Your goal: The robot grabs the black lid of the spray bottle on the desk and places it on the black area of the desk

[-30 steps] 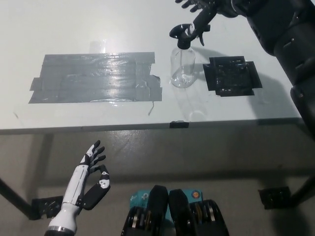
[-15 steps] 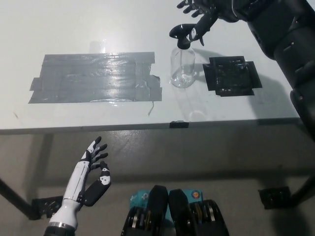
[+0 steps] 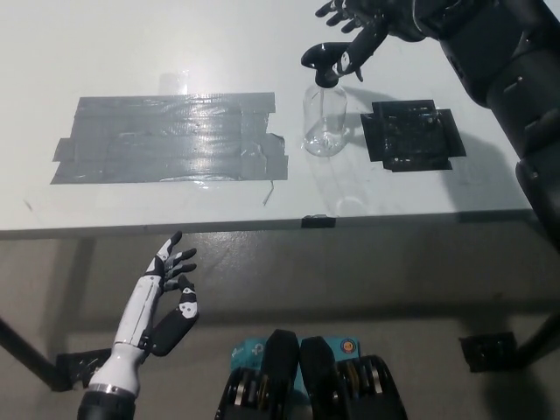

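Counter (image 3: 157,52): smooth, pale, faintly glossy top with soft light reflections. Grey tape patch (image 3: 166,138): overlapping strips, shiny and wrinkled, edges uneven. Black area (image 3: 411,134): dark tape, slightly glossy, creased. Spray bottle (image 3: 325,118): clear, transparent plastic body; black lid (image 3: 325,59): matt black plastic. Right hand (image 3: 359,26): matt black hard casing. Left hand (image 3: 166,293): smooth white and black plastic shells.

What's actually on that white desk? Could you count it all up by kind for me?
Clear spray bottle with black lid: 1
Grey tape patch: 1
Black tape patch: 1
Small black piece of tape on the desk's front edge: 1
Total: 4
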